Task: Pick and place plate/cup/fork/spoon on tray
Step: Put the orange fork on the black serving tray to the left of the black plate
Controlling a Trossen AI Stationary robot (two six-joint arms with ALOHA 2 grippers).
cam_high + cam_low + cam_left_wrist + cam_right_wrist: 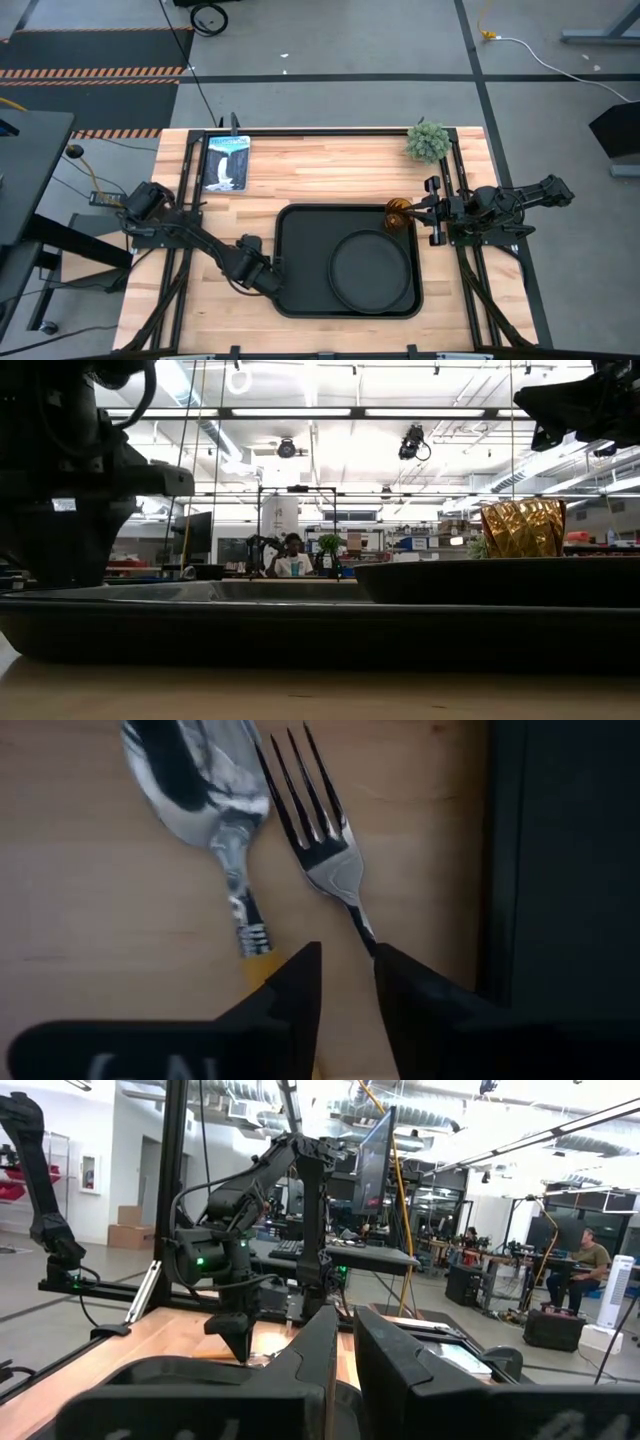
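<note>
The black tray [300,230] lies mid-table. The round black plate [372,270] lies flat in its right half. The amber cup [398,215] stands upright at the tray's far right corner and also shows in the low view [523,527]. The spoon [200,780] and the fork [315,830] lie side by side on the wood just left of the tray's left edge [560,870]. My left gripper [347,955] points down over their handle ends, its fingers a narrow gap apart. My right gripper [420,210] is shut and empty just right of the cup. My left gripper: I cannot tell whether it touches anything. The fork's neck [368,935] runs under the tip of one finger and the spoon's yellow handle [256,958] under the outer side of the other. The fingers hide the rest of both handles.
A small green potted plant [428,142] stands at the table's far right corner. A picture book [226,162] lies at the far left. Bare wood shows along the far edge and in front of the tray. People sit in the room beyond the table.
</note>
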